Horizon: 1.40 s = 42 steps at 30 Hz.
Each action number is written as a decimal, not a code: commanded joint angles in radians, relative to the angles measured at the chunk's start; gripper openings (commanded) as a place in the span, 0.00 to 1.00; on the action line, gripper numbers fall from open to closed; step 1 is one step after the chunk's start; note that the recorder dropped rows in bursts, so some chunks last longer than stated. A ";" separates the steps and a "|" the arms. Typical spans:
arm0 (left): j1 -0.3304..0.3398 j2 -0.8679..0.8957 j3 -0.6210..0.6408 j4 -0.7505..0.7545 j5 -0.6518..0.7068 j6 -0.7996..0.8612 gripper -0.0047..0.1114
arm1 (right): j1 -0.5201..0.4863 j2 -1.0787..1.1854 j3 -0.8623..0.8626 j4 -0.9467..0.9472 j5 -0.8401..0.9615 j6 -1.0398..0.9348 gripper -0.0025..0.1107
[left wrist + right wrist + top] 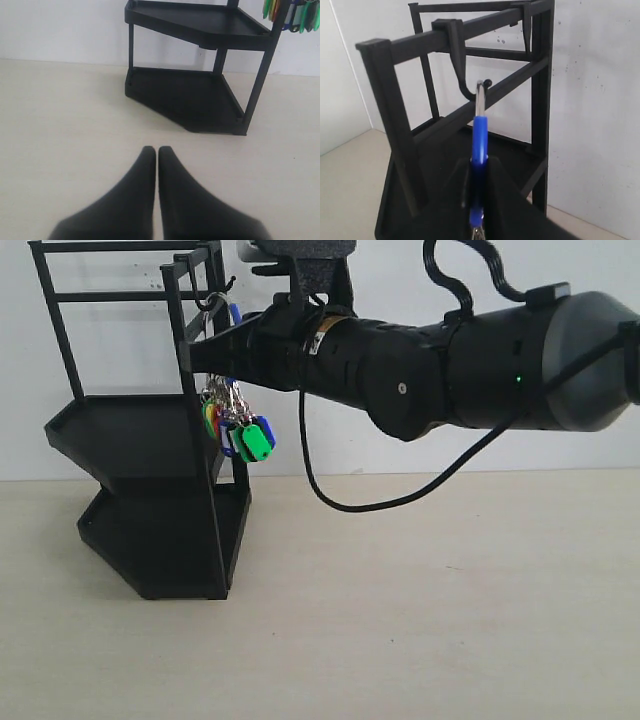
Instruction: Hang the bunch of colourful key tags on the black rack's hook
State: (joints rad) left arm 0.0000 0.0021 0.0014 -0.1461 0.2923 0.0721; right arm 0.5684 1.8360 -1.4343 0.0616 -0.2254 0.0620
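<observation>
One end effector (right) grips key bunch.

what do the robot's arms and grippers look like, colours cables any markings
The right arm is chunky, rounded and glossy black, grey at its rear segment, with a small green light and a loose black cable looping beneath. The left gripper has matte black fingers tapering to blunt tips. No readable lettering shows.
</observation>
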 commanded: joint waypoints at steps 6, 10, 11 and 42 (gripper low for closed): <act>-0.001 -0.002 -0.001 0.005 -0.008 0.003 0.08 | 0.000 0.001 -0.012 0.023 -0.080 -0.008 0.25; -0.001 -0.002 -0.001 0.005 -0.008 0.003 0.08 | 0.000 0.001 -0.012 0.023 -0.091 -0.008 0.62; -0.001 -0.002 -0.001 0.005 -0.008 0.003 0.08 | 0.000 0.001 -0.012 0.023 -0.088 -0.008 0.66; -0.001 -0.002 -0.001 0.005 -0.008 0.003 0.08 | -0.081 -0.406 0.291 0.030 0.279 -0.106 0.62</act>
State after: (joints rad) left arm 0.0000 0.0021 0.0014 -0.1461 0.2923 0.0721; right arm 0.4988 1.4989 -1.1917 0.0942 0.0383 -0.0229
